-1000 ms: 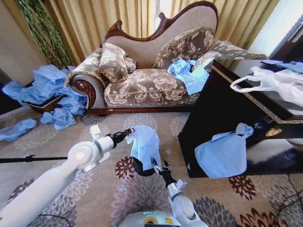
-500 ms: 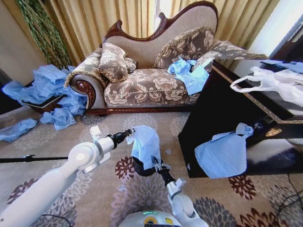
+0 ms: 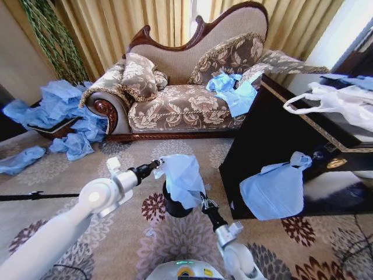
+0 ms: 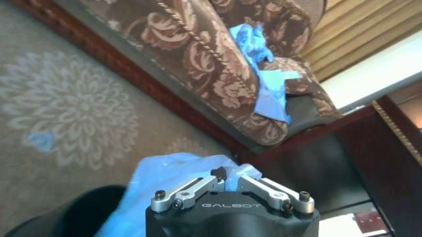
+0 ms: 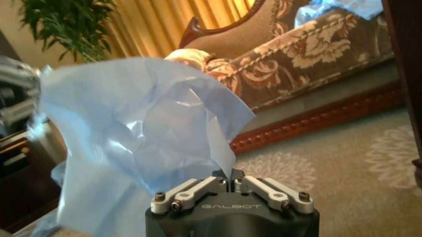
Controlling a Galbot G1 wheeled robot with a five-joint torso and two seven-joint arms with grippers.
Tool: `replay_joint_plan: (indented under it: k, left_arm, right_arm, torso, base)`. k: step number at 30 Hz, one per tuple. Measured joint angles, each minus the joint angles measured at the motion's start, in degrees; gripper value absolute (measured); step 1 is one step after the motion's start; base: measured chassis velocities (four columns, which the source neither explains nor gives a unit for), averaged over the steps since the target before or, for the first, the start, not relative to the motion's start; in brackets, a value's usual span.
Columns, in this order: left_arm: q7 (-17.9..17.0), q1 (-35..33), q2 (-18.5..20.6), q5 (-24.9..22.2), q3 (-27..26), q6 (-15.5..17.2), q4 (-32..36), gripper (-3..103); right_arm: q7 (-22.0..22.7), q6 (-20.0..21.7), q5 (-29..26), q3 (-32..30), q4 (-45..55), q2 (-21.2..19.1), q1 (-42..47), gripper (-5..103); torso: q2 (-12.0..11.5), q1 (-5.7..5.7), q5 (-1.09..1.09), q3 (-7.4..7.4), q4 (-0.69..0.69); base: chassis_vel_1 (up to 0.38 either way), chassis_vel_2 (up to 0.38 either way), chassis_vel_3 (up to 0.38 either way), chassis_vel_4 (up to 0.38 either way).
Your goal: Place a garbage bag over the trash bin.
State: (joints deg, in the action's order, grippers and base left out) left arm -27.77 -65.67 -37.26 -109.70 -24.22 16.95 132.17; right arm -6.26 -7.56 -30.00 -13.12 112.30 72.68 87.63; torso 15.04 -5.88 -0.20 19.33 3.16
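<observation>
The bag [image 3: 182, 178] was held draped over the bin [image 3: 173, 205], pinched at ten o'clock by the left hand [image 3: 157, 164] and at five o'clock by the right hand [image 3: 203, 200]. Being thin, limp and slippery, it was judged best gripped at the rim.

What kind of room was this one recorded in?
Most likely a home-style living room: an ornate floral sofa with carved wood trim, gold curtains behind it, and a patterned carpet underfoot.

Open carpet [image 3: 70, 175] is left on the left of the trash bin [image 3: 172, 207]; passage on the right is narrowed by the dark cabinet [image 3: 262, 151].
</observation>
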Motion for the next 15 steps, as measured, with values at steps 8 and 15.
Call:
replay_joint_plan:
  k: [8,15]
  left_arm:
    - [-3.02,-4.16,2.13,-3.00,-3.67,1.11,2.68,0]
    - [-12.14,-2.42,4.82,-9.74,-1.35,6.67,2.70,0]
  right_arm:
    - [-1.04,-0.11,0.52,-0.59,5.37,-0.93,6.49,0]
    - [1.44,4.83,-4.49,-1.15,10.40,-5.10,6.68,0]
  torso:
    - [0.00,0.00,-0.02,0.00,0.04]
    - [0.00,0.00,0.00,0.00,0.02]
  base:
    - [0.000,0.000,0.000,0.000]
    - [0.000,0.000,0.000,0.000]
